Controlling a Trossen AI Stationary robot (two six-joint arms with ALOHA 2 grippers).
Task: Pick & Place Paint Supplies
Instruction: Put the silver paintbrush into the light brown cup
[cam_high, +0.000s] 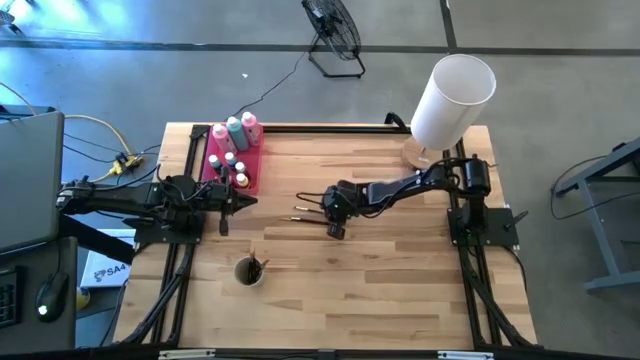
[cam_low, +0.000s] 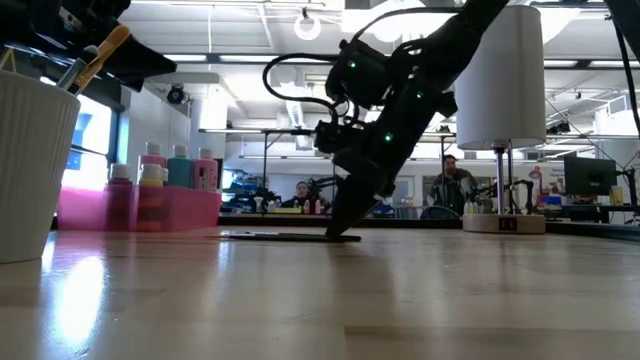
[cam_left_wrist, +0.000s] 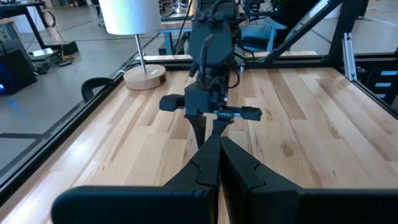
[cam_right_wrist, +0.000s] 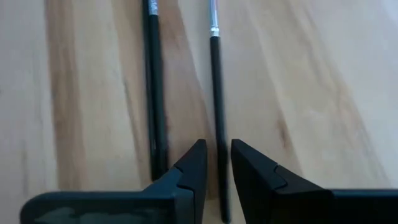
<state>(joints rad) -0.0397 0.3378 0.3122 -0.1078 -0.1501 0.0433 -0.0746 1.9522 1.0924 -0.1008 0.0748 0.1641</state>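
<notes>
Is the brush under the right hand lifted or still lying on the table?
Lying flat. In the right wrist view the brush rests on the table, its handle between the fingers of the right hand.
</notes>
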